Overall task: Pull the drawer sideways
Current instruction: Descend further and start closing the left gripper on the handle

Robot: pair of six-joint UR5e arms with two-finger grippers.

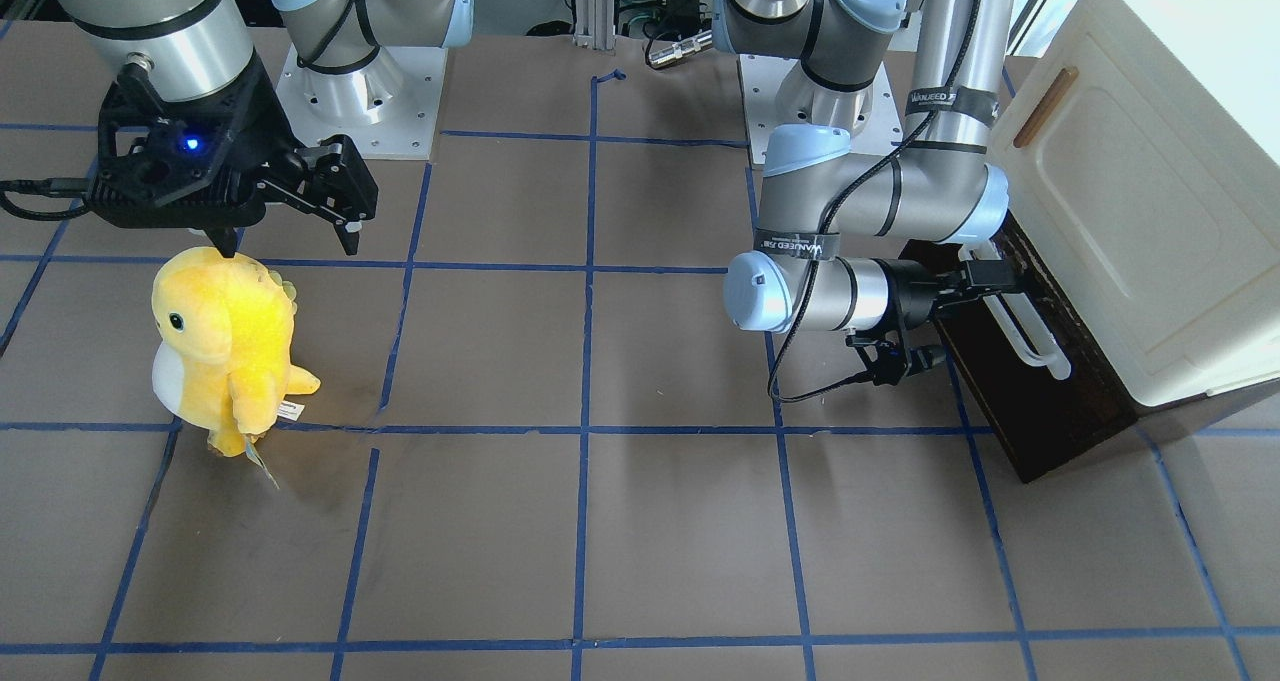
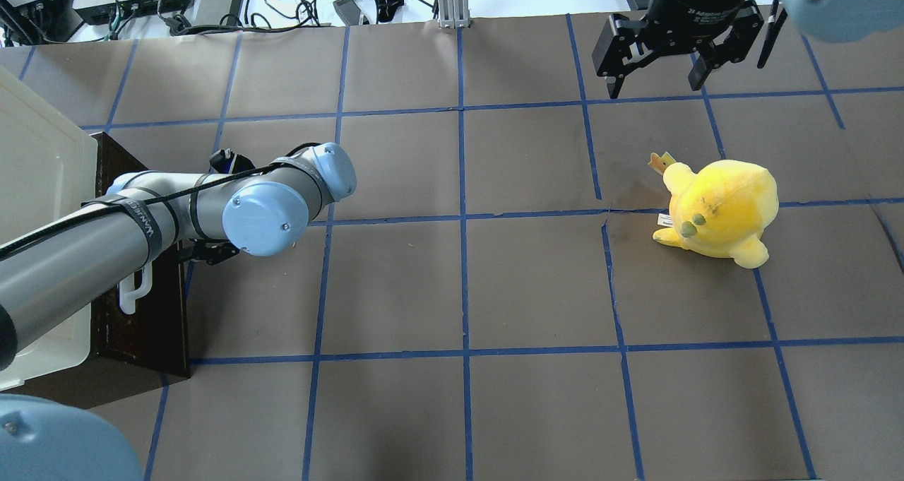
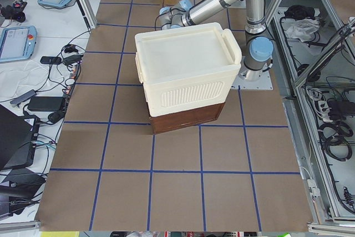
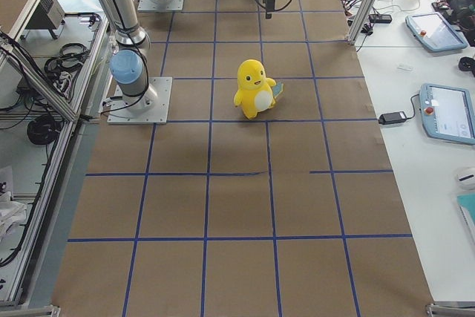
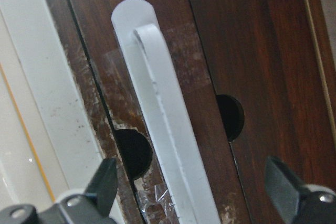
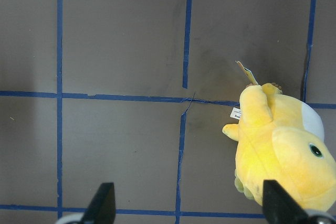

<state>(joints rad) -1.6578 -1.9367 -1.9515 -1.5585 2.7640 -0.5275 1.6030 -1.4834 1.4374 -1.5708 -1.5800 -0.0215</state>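
The drawer (image 1: 1050, 401) is a dark brown wooden one at the foot of the cream-white cabinet (image 1: 1150, 211), with a long white bar handle (image 1: 1030, 336) on its front. My left gripper (image 1: 985, 283) reaches sideways to the upper end of that handle. In the left wrist view the handle (image 5: 163, 129) runs between the two fingers of the left gripper (image 5: 191, 192), which stand wide apart and clear of it, so the gripper is open. My right gripper (image 1: 290, 233) is open and empty, hanging high above the table, off to one side of a yellow plush toy (image 1: 225, 341).
The cabinet door has a small brown wooden handle (image 1: 1045, 106). The plush toy (image 2: 720, 209) stands on the brown mat with blue tape lines. The arm bases (image 1: 360, 81) are bolted at the robot's side. The cabinet (image 3: 183, 70) sits on the table's left side.
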